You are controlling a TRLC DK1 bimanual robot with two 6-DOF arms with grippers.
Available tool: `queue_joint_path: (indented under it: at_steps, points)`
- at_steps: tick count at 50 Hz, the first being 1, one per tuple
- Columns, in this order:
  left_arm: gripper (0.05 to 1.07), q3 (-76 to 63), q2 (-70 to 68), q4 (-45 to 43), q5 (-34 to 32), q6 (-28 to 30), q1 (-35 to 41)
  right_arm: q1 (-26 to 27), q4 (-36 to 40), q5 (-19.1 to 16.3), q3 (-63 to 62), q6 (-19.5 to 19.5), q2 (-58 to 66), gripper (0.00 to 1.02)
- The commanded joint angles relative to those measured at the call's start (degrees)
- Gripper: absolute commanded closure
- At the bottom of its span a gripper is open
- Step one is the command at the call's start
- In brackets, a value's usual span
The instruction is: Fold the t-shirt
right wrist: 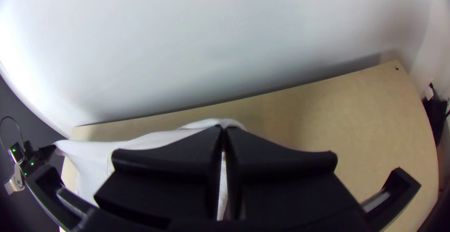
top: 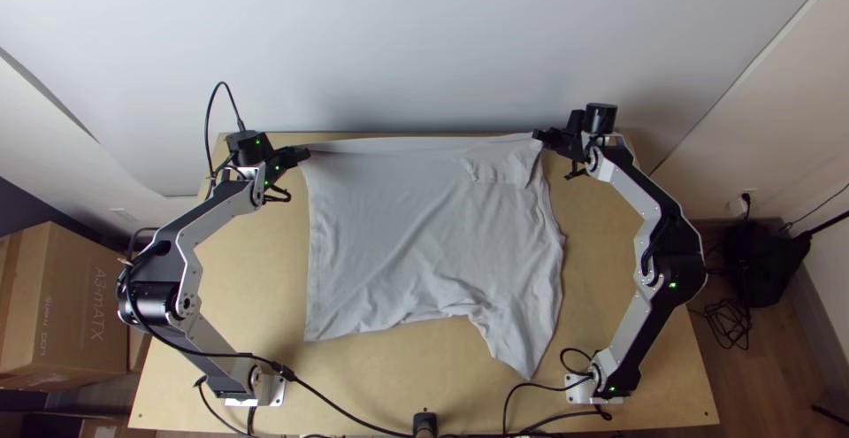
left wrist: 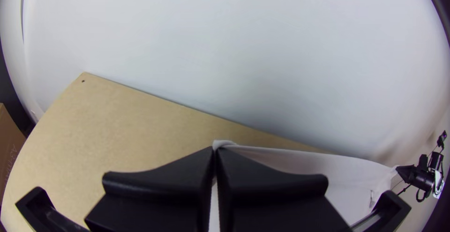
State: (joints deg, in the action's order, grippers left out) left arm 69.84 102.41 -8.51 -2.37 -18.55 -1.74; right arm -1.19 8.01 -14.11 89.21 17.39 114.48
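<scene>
The light grey t-shirt [top: 398,226] hangs from its far edge, which is drawn nearly straight between both grippers; its lower part lies on the table, with a sleeve pointing toward the near edge. At the far left corner, my left gripper [top: 305,153] is shut on the cloth. My right gripper [top: 538,135] is shut on the far right corner. In the left wrist view a bit of shirt [left wrist: 225,143] sticks out past the left gripper [left wrist: 215,151]. In the right wrist view cloth [right wrist: 215,122] bulges beyond the tips of the right gripper [right wrist: 223,130].
The wooden table [top: 256,270] shows bare on both sides of the shirt. A white wall [top: 424,49] rises just behind its far edge. Black cables [top: 345,410] run along the near edge, and a cardboard box [top: 66,305] stands off the left side.
</scene>
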Motion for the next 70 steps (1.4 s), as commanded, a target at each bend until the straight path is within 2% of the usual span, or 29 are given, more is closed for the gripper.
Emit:
queue_joint_path:
  at_steps: [1,13,37,58,59,60,63,64,65,66,70]
  points:
    - [1.05,0.6,-2.2,0.3,1.3,-1.9,-0.5,1.8,1.7,1.6,1.3,1.0,-3.4,1.0]
    - [1.05,-6.9,-9.2,3.1,0.8,-1.8,-0.3,2.2,10.9,1.5,-1.1,0.1,-8.0,1.0]
    - [1.05,-23.0,-19.4,2.9,0.3,-2.1,1.5,2.2,11.7,0.2,-17.0,-3.0,-16.7,1.0]
    - [1.03,-31.0,-21.6,2.2,0.3,-2.2,4.6,2.5,11.8,0.2,-29.9,-2.9,-20.0,0.99]
    - [0.98,-31.4,-21.8,2.2,0.3,-2.2,4.6,2.7,11.8,0.2,-30.3,-2.8,-20.3,0.92]
    - [0.87,-31.8,-22.0,2.3,0.3,-2.2,4.6,2.9,11.9,0.2,-30.9,-2.6,-20.9,0.79]
    - [0.4,-32.2,-22.2,4.1,0.3,-2.2,4.9,3.6,11.8,0.3,-32.5,-2.5,-22.7,0.29]
    - [0.26,-31.9,-22.2,5.9,0.3,-2.2,4.8,3.9,11.9,0.4,-33.0,-2.4,-23.3,0.18]
    - [0.18,-31.3,-22.2,7.3,0.3,-2.1,4.8,4.3,11.9,0.5,-33.3,-2.2,-24.0,0.15]
    - [0.14,-30.8,-22.3,8.4,0.3,-1.9,4.8,4.9,12.2,0.4,-33.8,-2.2,-25.2,0.15]
    - [0.11,-30.3,-25.2,9.8,0.3,-1.6,3.7,6.8,12.4,0.3,-36.0,-2.0,-30.5,0.14]
